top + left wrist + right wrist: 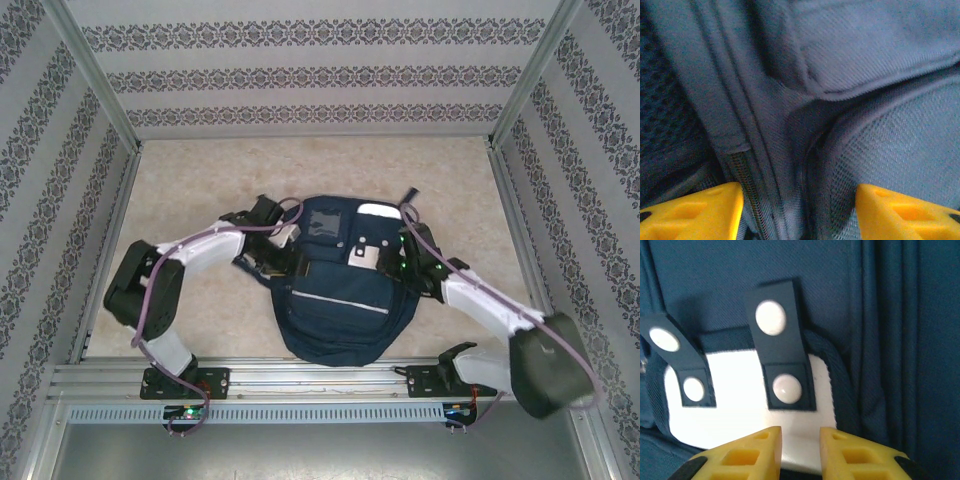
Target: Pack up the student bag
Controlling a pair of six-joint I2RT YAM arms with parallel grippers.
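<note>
Two grippers flanked the bag [340, 290] lying mid-table [200, 180]. The left gripper [800, 200] stood wide astride a zip seam [747, 182], likely to spread it. The right gripper [800, 436] hung narrow over a white patch [735, 410], pinching nothing visible.

- The walls [320, 70] were papered pale, with dark floral bands.
- The table [200, 180] had a speckled beige top.
- Silver metal posts [95, 70] framed the corners.

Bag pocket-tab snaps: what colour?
White round snaps on the navy fabric backpack; clearest in right wrist view.
</note>
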